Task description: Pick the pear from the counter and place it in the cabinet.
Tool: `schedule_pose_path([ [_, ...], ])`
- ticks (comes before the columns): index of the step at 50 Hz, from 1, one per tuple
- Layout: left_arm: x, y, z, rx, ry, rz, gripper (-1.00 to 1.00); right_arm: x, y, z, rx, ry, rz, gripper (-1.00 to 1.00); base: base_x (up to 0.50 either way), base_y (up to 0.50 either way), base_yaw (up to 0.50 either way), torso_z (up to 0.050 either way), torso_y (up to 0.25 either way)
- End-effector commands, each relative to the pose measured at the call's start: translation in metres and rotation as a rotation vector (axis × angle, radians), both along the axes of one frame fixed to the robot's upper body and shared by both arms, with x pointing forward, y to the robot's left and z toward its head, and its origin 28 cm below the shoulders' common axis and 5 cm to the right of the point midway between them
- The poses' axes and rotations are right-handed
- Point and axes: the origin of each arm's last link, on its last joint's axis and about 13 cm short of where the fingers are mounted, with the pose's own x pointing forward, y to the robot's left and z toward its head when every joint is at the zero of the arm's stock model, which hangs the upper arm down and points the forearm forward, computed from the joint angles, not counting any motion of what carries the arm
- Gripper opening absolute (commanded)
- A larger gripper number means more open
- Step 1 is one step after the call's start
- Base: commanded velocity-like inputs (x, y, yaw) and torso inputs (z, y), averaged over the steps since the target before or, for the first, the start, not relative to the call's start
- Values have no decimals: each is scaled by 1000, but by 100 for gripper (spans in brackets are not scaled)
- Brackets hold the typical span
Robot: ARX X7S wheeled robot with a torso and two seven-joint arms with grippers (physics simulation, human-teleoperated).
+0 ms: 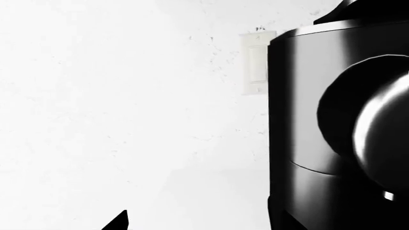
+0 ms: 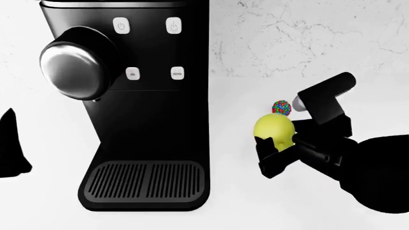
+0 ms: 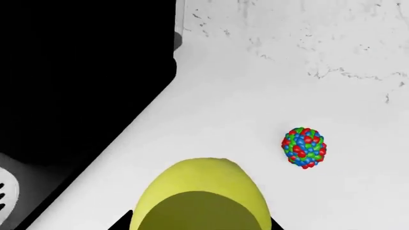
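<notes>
**Right fingers at the pear, beside the coffee machine**

The smooth yellow-green rounded pear [image 2: 274, 128] rests on the plain white counter [image 2: 236, 206], with the black right gripper [image 2: 276, 148] closed around its near side. The dark fingers [image 2: 265, 143] hide its lower part. In the right wrist view the pear [image 3: 199, 191] is cut off by the frame edge. A small red-blue-green speckled ball [image 2: 282, 108] lies just behind the pear, near the marbled white wall [image 2: 307, 33]. The tall black coffee machine [image 2: 143, 105] stands close on the left, leaving a narrow strip of open counter between it and the pear. Only a dark tip of the left gripper [image 2: 11, 143] shows at the frame edge; whether its fingers are open cannot be told.
</notes>
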Motion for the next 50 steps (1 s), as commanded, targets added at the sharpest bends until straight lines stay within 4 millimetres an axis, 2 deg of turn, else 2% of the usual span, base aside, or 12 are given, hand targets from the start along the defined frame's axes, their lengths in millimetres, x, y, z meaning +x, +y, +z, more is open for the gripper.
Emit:
schedule_pose_path([
  [1,-1,1,2,-4,-5,8,100,-31,-3,55,-54,-159,-26,-100,0,0,0,0,0],
  [6,0,0,4,-6,-8,4,100,-65,9,107,-85,-332,-8,-100,0,0,0,0,2],
  [10,-1,-1,5,-6,-11,3,100,-88,20,135,-102,-435,18,-100,0,0,0,0,0],
  [14,-2,-1,6,-3,-13,5,100,-107,27,149,-114,-499,39,-100,0,0,0,0,0],
  [23,-2,-1,8,-2,-19,3,100,-131,31,158,-116,-578,48,-100,0,0,0,0,0],
  [35,-1,-2,10,3,-20,-1,100,-144,25,169,-123,-646,13,-100,0,0,0,0,0],
  [50,-1,-4,12,10,-22,-5,100,-125,20,203,-167,-701,-28,-100,0,0,0,0,0],
])
